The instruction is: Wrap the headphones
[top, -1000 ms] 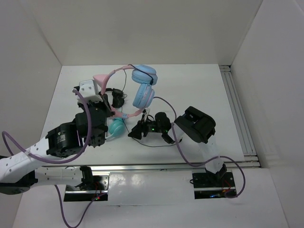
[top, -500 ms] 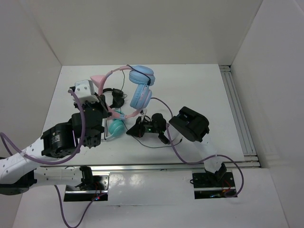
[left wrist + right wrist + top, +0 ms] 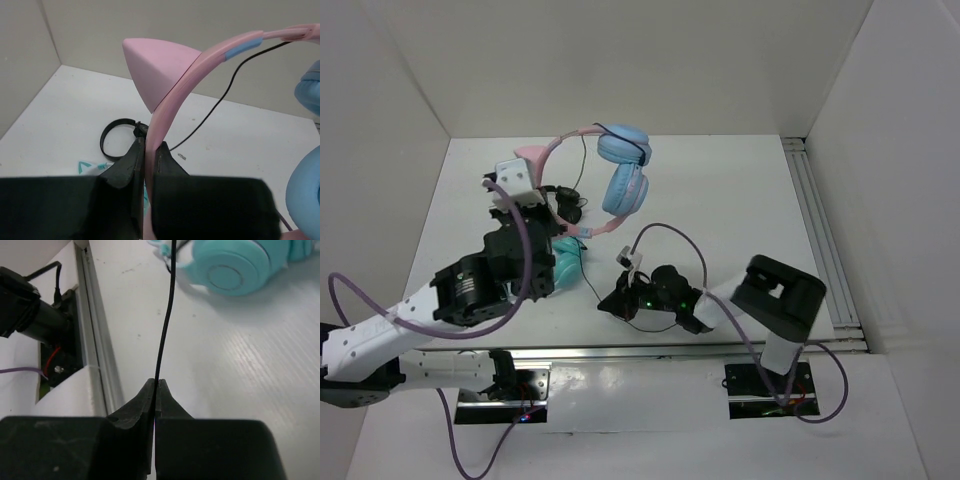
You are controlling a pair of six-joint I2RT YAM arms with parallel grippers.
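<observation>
The headphones [image 3: 625, 188] hang off the table at the back centre: pink headband, pink cat ear [image 3: 157, 67], light blue cups. My left gripper [image 3: 535, 196] is shut on the pink headband [image 3: 172, 95], just below the ear, with both fingers [image 3: 131, 160] pressed flat against it. The thin black cable [image 3: 220, 107] drops from the band toward the table. Near the front edge my right gripper [image 3: 611, 304] is shut on that cable [image 3: 165, 325], which runs straight up from its tips [image 3: 156, 386].
Teal cat-ear headphones [image 3: 566, 263] lie beside my left arm and show ahead of the right gripper [image 3: 235, 265]. Small black headphones [image 3: 568, 204] lie under the pink band. An aluminium rail [image 3: 820, 230] lines the right edge; another rail [image 3: 95, 340] is close left of the right fingers.
My right gripper has shut on the cable and drawn back toward the front edge, its elbow swinging right. The left arm has carried the headphones slightly farther back.
</observation>
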